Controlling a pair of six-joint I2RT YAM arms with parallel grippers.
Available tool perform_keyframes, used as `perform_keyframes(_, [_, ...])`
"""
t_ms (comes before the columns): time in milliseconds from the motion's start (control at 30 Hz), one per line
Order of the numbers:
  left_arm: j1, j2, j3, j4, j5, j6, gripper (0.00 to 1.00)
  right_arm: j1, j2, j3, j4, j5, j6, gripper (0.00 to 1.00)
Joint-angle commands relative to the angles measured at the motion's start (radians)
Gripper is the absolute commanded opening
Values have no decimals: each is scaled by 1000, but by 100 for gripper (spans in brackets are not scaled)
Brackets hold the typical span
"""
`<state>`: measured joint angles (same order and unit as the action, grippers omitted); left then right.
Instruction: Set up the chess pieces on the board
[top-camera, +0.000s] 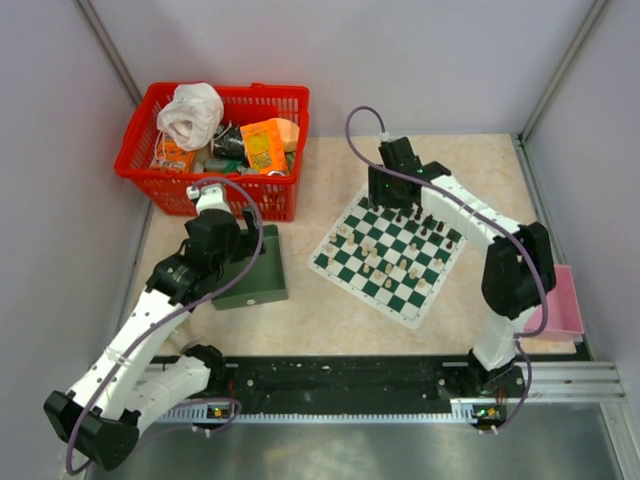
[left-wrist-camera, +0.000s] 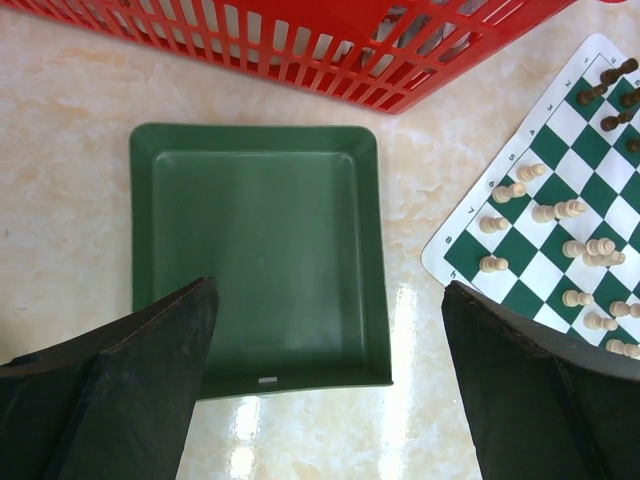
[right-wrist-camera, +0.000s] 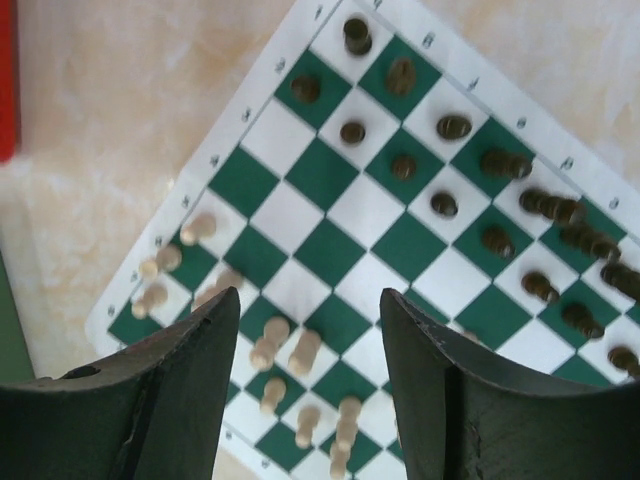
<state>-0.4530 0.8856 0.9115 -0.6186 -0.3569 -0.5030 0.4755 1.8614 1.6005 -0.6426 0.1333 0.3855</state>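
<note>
The green-and-white checked board (top-camera: 388, 252) lies turned like a diamond at centre right. Black chess pieces (right-wrist-camera: 540, 205) stand along its far side and cream-white pieces (right-wrist-camera: 290, 350) along its near side; both also show in the top view (top-camera: 385, 255). My right gripper (right-wrist-camera: 310, 300) is open and empty, held above the board's middle squares; in the top view it (top-camera: 398, 205) is over the board's far corner. My left gripper (left-wrist-camera: 330, 300) is open and empty above the near edge of the plain green tray (left-wrist-camera: 255, 250), left of the board (left-wrist-camera: 560, 200).
A red basket (top-camera: 215, 145) full of clutter stands at the back left, just behind the green tray (top-camera: 255, 270). A pink box (top-camera: 560, 300) sits at the right edge by the right arm. Grey walls close in the table on three sides.
</note>
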Motion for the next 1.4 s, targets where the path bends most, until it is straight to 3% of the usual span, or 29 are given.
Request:
perform_keyframes(0, [4,-25,52,-70,-19,-11,99,48,-171,-176,86,-50,26,59])
perform_keyframes(267, [5,-82,17,-101,-59,-5,99,64,-393,-441,132,-70,85,58])
perform_keyframes(800, [4,-70,-51,-50,-70,17,99,61,-619,-648,24,117,153,59])
perform_keyframes(933, [4,-65,-65,-15,-47,0,99,45,-639,-666,-6,150,179,59])
perform_keyframes(1367, [4,-46,-48,22,-13,-22,99,-138,-593,-694,6,58,151,54])
